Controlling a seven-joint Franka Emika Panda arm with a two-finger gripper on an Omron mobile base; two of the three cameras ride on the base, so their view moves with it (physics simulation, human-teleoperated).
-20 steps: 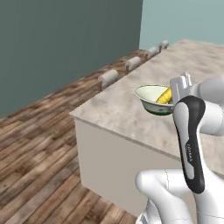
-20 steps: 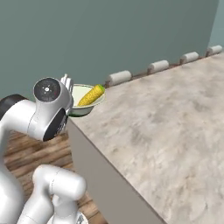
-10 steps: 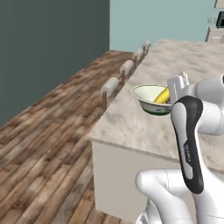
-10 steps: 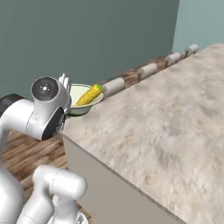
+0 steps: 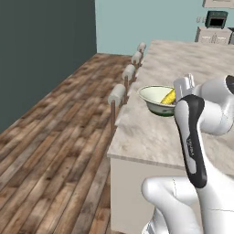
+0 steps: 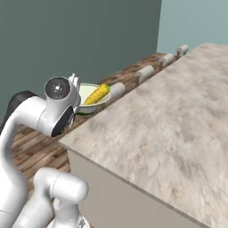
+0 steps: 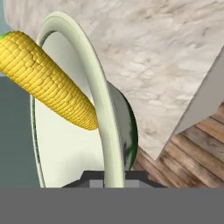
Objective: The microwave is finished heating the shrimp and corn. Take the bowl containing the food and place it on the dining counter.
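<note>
The small round bowl, cream inside and dark green outside, carries the yellow corn cob. The hand pinches its thin rim and holds it above the beige mottled stone desk. The base has driven along, and the desk's long edge is under the bowl; lowering it seems next.

Corn bright yellow, kernelled. Bowl cream-green inside, dark green outside. Dining counter was beige-grey mottled stone. Floor brown wood planks.
</note>
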